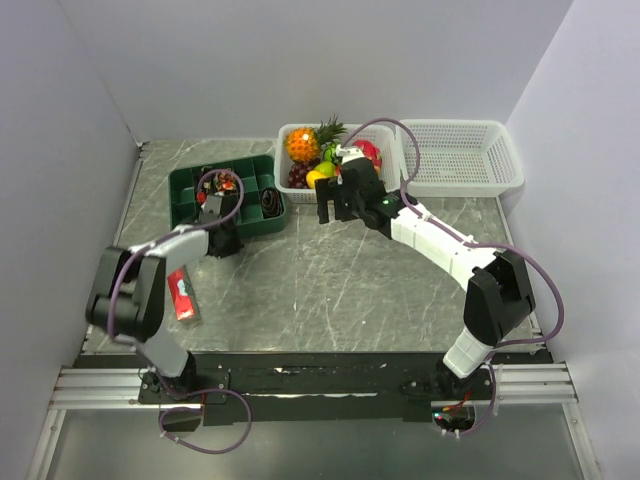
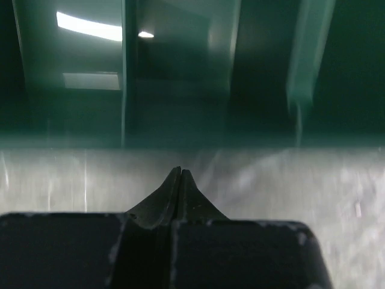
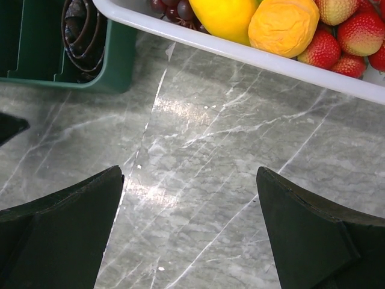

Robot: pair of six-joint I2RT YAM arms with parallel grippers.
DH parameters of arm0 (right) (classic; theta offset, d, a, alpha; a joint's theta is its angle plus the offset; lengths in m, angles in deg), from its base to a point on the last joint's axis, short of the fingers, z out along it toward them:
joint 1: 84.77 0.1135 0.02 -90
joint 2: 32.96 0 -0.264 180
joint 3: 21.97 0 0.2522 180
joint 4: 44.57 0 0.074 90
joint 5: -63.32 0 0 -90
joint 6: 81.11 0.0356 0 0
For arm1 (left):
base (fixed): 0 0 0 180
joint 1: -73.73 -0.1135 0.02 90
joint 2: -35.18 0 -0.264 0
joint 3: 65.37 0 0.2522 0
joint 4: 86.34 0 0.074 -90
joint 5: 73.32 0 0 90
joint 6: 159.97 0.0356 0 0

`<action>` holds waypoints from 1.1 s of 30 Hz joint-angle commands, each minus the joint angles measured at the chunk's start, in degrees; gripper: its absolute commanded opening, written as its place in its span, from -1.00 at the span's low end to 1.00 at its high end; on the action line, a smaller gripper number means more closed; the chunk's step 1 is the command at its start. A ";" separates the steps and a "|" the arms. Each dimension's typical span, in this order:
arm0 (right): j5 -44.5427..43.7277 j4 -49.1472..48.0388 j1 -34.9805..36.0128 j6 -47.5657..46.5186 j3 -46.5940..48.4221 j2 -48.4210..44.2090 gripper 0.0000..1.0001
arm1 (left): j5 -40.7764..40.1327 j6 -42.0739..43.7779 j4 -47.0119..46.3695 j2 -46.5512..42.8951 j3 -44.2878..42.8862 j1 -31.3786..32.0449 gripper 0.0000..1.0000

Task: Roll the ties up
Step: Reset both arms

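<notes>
One of the ties (image 1: pixel 272 203) sits rolled into a dark coil in the right front compartment of the green tray (image 1: pixel 190 205). In the right wrist view the same coil (image 3: pixel 80 29) shows at the top left, inside the tray corner (image 3: pixel 117 66). My left gripper (image 1: pixel 224 242) is low at the tray's front wall, shut with nothing between its fingers. The left wrist view has its gripper (image 2: pixel 180 173) pointing at the green tray wall (image 2: pixel 180 90). My right gripper (image 1: pixel 335 208) hovers open over bare marble just right of the tray, and in its own wrist view the gripper (image 3: pixel 189 174) holds nothing.
A white basket (image 1: pixel 292 135) of fruit stands behind the right gripper; its rim (image 3: pixel 283 63) crosses the top of the right wrist view. An empty white basket (image 1: pixel 462 155) is at the back right. A red packet (image 1: pixel 182 296) lies on the table near the left arm.
</notes>
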 commanded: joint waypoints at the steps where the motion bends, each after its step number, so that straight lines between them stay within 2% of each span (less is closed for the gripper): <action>1: -1.36 0.03 -0.53 -0.57 -1.27 -4.13 0.99 | -4.86 0.60 1.70 7.44 -8.11 -1.80 -0.98; 5: -1.45 0.03 -0.70 -0.84 -1.79 -4.74 0.99 | -2.13 1.57 -1.38 11.13 -11.71 -2.42 -0.98; 18: -1.36 1.09 -1.23 -1.45 -1.44 -4.39 0.99 | -8.02 6.14 6.95 26.78 -31.57 -6.90 -0.98; 21: -1.10 0.91 -1.32 -1.28 -1.79 -5.18 0.99 | -4.87 7.28 4.70 25.83 -32.03 -7.17 -0.98; 23: -0.75 1.17 -1.32 -1.19 -1.79 -5.62 0.99 | -1.97 7.37 2.84 21.98 -29.67 -6.99 -0.95; 26: -0.75 1.44 -1.32 -0.84 -2.14 -7.20 0.99 | -0.29 7.37 -0.85 14.61 -24.67 -6.12 -0.75; 30: -0.14 1.00 -1.32 -0.13 -4.07 -11.23 0.99 | 3.22 6.59 -5.15 3.61 -17.45 -5.15 0.13; 32: 0.13 0.65 -1.32 0.22 -5.22 -12.99 0.99 | 4.72 5.79 -8.14 -3.66 -12.81 -5.15 0.42; 33: 0.56 0.65 -1.23 0.31 -6.27 -14.83 0.99 | 5.25 5.36 -8.85 -6.23 -11.21 -5.15 0.62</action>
